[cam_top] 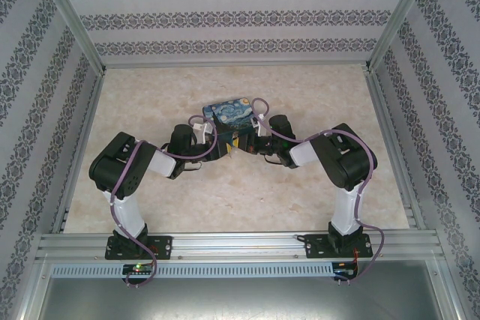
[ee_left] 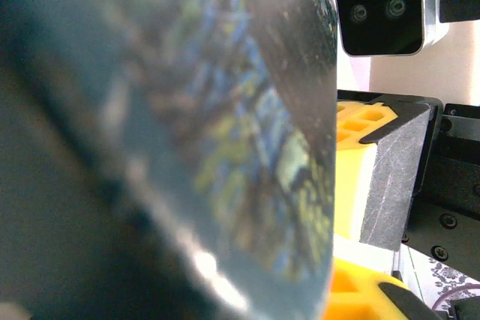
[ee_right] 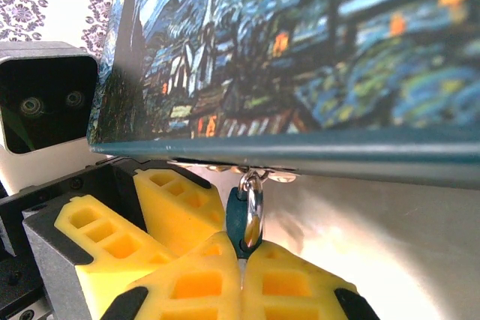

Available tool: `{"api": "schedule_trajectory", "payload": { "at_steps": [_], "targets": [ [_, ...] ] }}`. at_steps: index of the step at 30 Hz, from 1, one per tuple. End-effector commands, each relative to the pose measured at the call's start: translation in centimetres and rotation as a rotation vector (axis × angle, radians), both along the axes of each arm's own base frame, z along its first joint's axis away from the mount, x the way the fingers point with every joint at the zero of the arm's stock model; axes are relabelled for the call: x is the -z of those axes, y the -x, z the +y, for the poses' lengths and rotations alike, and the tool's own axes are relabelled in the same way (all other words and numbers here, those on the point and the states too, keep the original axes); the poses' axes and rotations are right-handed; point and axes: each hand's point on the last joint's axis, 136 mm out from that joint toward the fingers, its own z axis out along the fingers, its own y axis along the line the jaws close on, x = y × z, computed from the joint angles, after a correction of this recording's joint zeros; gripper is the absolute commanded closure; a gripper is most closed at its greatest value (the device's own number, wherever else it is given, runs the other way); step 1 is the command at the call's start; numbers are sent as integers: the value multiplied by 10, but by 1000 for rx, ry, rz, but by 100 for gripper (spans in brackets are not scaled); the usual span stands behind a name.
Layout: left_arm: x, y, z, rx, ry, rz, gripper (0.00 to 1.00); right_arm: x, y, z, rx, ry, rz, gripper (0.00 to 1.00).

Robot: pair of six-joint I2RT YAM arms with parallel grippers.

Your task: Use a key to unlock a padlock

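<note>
The Starry Night box (cam_top: 231, 114) (ee_right: 300, 50) stands mid-table. The tiny teal padlock (ee_right: 238, 219) hangs by its metal shackle from the hasp under the box's lid edge. My right gripper (ee_right: 241, 249) (cam_top: 250, 145) is directly below it, yellow fingertips pressed together on a thin silvery strip, the key (ee_right: 241, 271), which points up into the padlock's underside. My left gripper (cam_top: 217, 146) is at the box's front left. Its yellow fingers (ee_right: 176, 211) lie just left of the padlock. In the left wrist view the blurred box (ee_left: 225, 148) hides part of that gripper's jaws.
Patterned walls and aluminium posts (cam_top: 71, 35) enclose the marble table (cam_top: 315, 192). A metal rail (cam_top: 240, 245) runs along the near edge at the arm bases. The left wrist camera (ee_right: 45, 103) sits close beside the right fingers. Purple cables loop over both arms.
</note>
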Motion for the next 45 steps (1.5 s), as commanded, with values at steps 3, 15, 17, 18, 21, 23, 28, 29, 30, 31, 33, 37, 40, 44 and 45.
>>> {"api": "schedule_trajectory", "payload": {
  "at_steps": [3, 15, 17, 18, 21, 23, 28, 29, 30, 31, 33, 37, 40, 44, 45],
  "targets": [
    [11, 17, -6, 38, 11, 60, 70, -5, 0, 5, -23, -47, 21, 100],
    [16, 21, -13, 57, 2, 69, 78, -5, 1, 8, -28, -50, 22, 100],
    [16, 22, -15, 63, -1, 70, 82, -5, 1, 8, -28, -49, 22, 100],
    [18, 22, -15, 63, -6, 75, 83, -5, 1, 8, -29, -49, 21, 100],
    [20, 22, -15, 58, -21, 82, 88, -4, 2, 9, -31, -48, 22, 100],
    [20, 22, -15, 52, -32, 83, 89, -3, 3, 10, -32, -44, 23, 100],
    [15, 23, -15, 43, -71, 72, 98, 1, 6, 11, -31, -36, 28, 100],
    [15, 23, -14, 37, -90, 71, 100, 2, 6, 12, -31, -35, 32, 100],
    [16, 23, -12, 30, -120, 71, 100, 3, 6, 11, -29, -33, 33, 100],
    [15, 24, -12, 28, -142, 64, 100, 4, 7, 12, -28, -32, 34, 100],
    [15, 25, -9, 13, -199, 54, 100, 6, 7, 12, -27, -29, 37, 100],
    [10, 24, -2, -25, -265, 26, 100, 8, 8, 13, -24, -25, 40, 100],
    [8, 24, 6, -61, -289, 14, 100, 8, 8, 13, -24, -25, 41, 100],
    [5, 25, 6, -81, -240, 32, 83, 4, 6, 12, -17, -33, 38, 100],
    [4, 24, 7, -95, -215, 35, 75, 4, 5, 11, -12, -35, 38, 100]
  ]
}}
